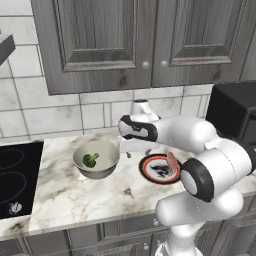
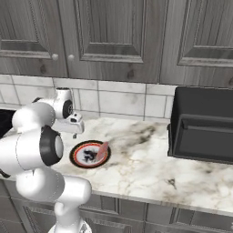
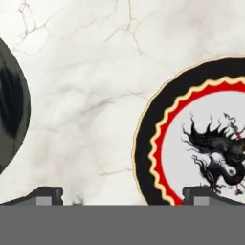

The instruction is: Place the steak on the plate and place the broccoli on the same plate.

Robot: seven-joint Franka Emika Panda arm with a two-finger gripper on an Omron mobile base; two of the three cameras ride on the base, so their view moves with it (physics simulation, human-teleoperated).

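Note:
The plate, with a red-orange and black rim and dark markings on white, lies on the marble counter. The pinkish steak rests on its right side, tilted against the rim. The green broccoli sits inside the grey-beige bowl to the left of the plate. My gripper hangs open and holds nothing, above the bare counter between bowl and plate. In the hand view the plate's rim is at the right and the bowl's edge at the left.
A black cooktop is set into the counter at the far left. A black microwave stands at the right against the tiled wall. Grey wooden cabinets hang overhead. The counter's front edge runs close below bowl and plate.

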